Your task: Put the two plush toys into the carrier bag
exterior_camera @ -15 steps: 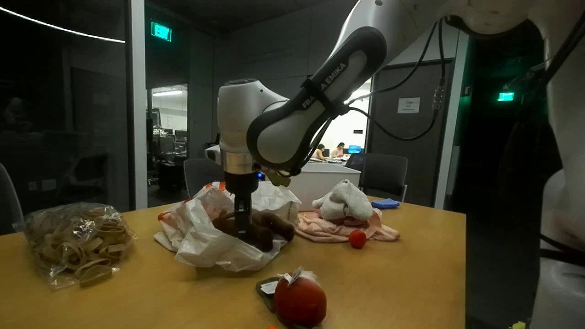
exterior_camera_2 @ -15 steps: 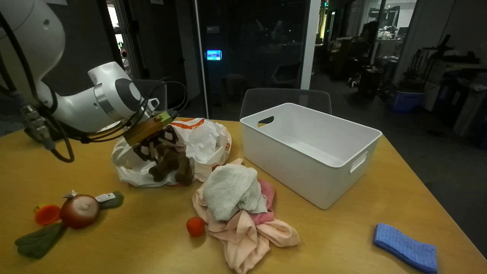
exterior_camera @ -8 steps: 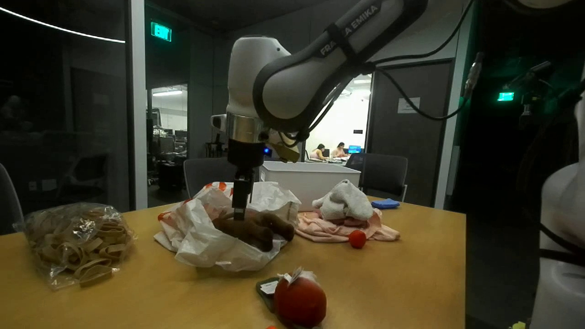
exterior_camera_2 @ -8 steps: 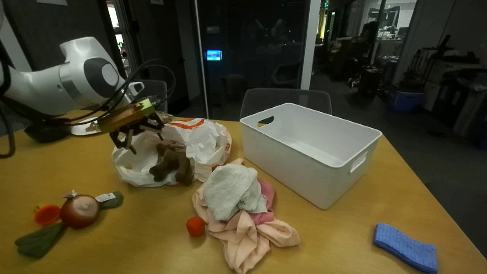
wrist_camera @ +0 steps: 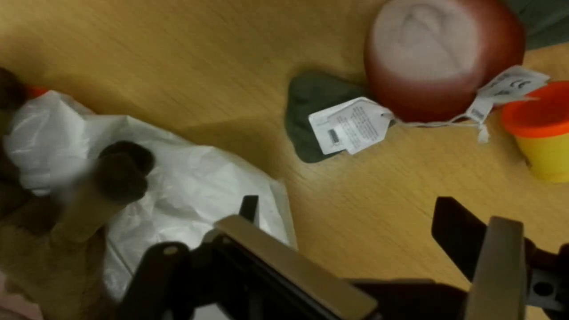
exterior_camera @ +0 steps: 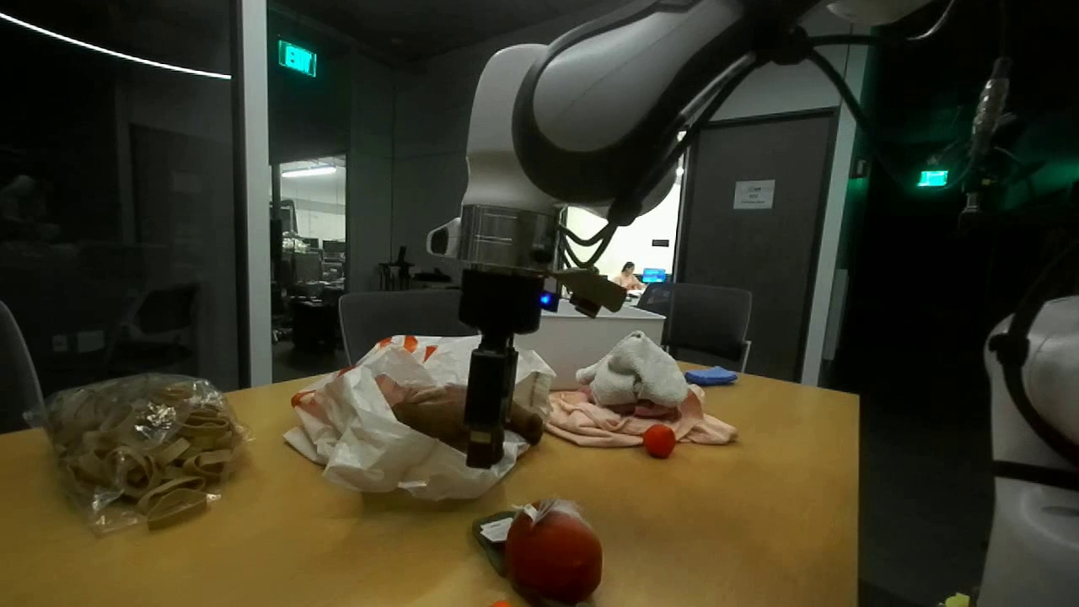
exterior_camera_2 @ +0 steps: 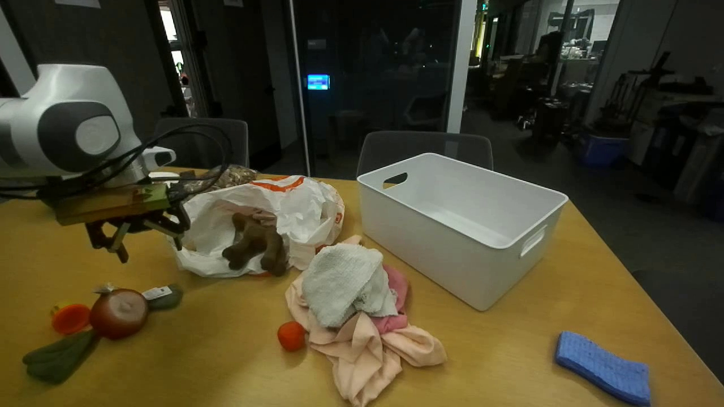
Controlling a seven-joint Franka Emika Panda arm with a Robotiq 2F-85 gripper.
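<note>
The dark brown plush (exterior_camera_2: pixel 257 246) lies in the mouth of the white carrier bag (exterior_camera_2: pixel 308 217), its limbs at the opening. Both also show in an exterior view, the plush (exterior_camera: pixel 430 411) partly behind the gripper, the bag (exterior_camera: pixel 362 438) lying on its side. The red plush (exterior_camera_2: pixel 119 314) with green leafy parts lies on the table in front of the bag; its tags show in the wrist view (wrist_camera: pixel 444 93). My gripper (exterior_camera_2: pixel 151 253) is open and empty above the table, between the bag and the red plush. In the wrist view the gripper (wrist_camera: pixel 346 204) has bare table between its fingers.
A white bin (exterior_camera_2: pixel 430 232) stands behind a pile of white towel (exterior_camera_2: pixel 348 285) and pink cloth (exterior_camera_2: pixel 367 350). A small red ball (exterior_camera_2: pixel 291 336) lies beside them. An orange-rimmed tub (wrist_camera: pixel 540 151) touches or nears the red plush. A clear bag of beige lumps (exterior_camera: pixel 152 447) lies beyond the carrier bag.
My gripper has risen off the brown plush, which stays in the bag. It has then moved out of the bag toward the red plush, open.
</note>
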